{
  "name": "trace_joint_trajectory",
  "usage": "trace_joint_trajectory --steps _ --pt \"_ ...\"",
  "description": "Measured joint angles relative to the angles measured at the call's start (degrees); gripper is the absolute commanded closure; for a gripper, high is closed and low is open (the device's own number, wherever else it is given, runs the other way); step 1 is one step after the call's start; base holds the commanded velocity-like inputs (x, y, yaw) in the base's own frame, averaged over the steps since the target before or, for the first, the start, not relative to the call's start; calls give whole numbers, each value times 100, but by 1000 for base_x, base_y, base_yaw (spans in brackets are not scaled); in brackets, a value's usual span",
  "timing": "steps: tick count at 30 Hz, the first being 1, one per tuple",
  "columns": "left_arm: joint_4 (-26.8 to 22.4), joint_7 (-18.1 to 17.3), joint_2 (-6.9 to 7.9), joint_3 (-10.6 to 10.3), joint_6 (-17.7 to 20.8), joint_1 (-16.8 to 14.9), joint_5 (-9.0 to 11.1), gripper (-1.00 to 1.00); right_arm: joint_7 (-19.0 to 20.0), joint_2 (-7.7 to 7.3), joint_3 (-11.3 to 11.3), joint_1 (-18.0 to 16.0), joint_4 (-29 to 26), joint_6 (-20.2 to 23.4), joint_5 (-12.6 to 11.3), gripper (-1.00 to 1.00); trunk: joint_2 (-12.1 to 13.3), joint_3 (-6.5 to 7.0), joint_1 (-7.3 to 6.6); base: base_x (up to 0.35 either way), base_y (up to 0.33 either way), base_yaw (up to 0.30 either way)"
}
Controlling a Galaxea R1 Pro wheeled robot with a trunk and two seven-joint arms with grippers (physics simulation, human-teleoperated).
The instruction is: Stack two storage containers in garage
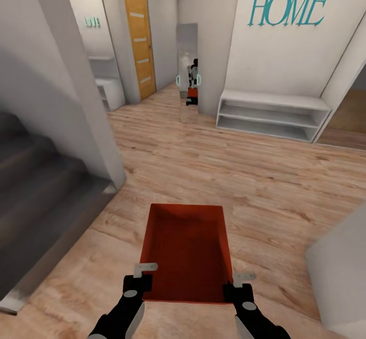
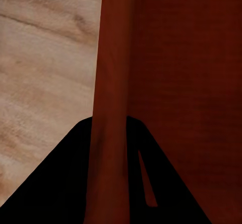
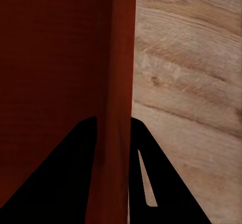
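My L gripper (image 1: 146, 272) is clamped on the bin's (image 1: 187, 250) left wall, near the corner closest to me; the L wrist view has that thin red wall running straight between my two dark fingers (image 2: 60, 183), one inside, one outside. R gripper (image 1: 239, 283) same deal on the right wall, wall pinched between its fingers (image 3: 166, 178) in the R wrist view. So the bin hangs between both hands, held in front of me, open side up, long axis pointing away, nothing in it that I can see. Under it and all round: light wood-plank floor (image 1: 244, 176).

Farther out: grey stairs (image 1: 35, 186) at my left w/ a white wall edge beside them. Ahead, a tall narrow mirror (image 1: 188, 69) on a wall corner, showing a small reflection of me w/ the red bin. Left of it, an orange wooden door (image 1: 138, 38). Right of it, a low white shelf unit (image 1: 272, 115) against a white wall, teal "Welcome HOME" lettering (image 1: 290, 0) above.
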Motion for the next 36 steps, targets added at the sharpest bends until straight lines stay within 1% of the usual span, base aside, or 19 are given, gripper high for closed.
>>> trace_joint_trajectory --steps 36 --pt "-7 -5 1 0 0 0 -18 100 -11 0 7 0 -1 -9 -17 100 0 0 0 336 0 0"
